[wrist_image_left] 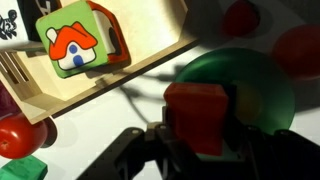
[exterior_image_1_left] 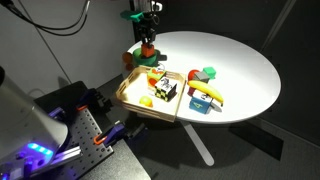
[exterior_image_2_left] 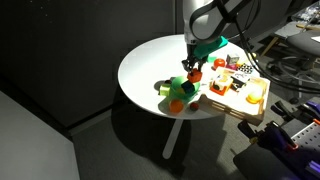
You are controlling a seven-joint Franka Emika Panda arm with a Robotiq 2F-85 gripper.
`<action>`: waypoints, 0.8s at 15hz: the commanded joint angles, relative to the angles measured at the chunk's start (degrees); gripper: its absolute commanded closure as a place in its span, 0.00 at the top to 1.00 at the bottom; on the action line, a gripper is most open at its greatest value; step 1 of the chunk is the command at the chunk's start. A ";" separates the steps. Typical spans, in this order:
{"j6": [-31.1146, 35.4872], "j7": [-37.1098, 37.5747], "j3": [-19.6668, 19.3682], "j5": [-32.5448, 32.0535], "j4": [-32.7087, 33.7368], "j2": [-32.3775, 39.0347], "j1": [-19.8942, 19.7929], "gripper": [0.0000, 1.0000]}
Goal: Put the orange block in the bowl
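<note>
My gripper [wrist_image_left: 197, 150] is shut on the orange block [wrist_image_left: 197, 115]. The block hangs just above the round bright-green bowl [wrist_image_left: 255, 90], near its edge. In both exterior views the gripper [exterior_image_1_left: 147, 47] [exterior_image_2_left: 193, 68] points straight down with the orange block [exterior_image_2_left: 195, 74] between its fingers. It is over the bowl [exterior_image_2_left: 183, 90], which sits beside the wooden tray. In the exterior view taken from the tray side, the block hides only part of the bowl.
The wooden tray [exterior_image_1_left: 130, 95] [wrist_image_left: 110, 75] holds several toys, among them a block with a house picture [wrist_image_left: 78, 40]. Red balls [wrist_image_left: 300, 45] [wrist_image_left: 15, 135] lie near the bowl. More coloured blocks [exterior_image_1_left: 205, 97] sit by the table's edge.
</note>
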 commanded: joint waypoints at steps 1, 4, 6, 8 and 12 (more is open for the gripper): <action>-0.83 -0.91 0.33 0.15 2.19 1.89 0.58 0.76; -0.48 -0.93 0.17 0.15 1.73 1.94 0.78 0.97; -0.21 -1.25 0.22 0.36 1.01 1.44 0.57 1.00; 0.44 -2.08 0.48 0.69 -0.23 0.41 0.13 1.00; 2.24 -5.79 1.41 1.60 -2.67 -1.78 -0.94 1.00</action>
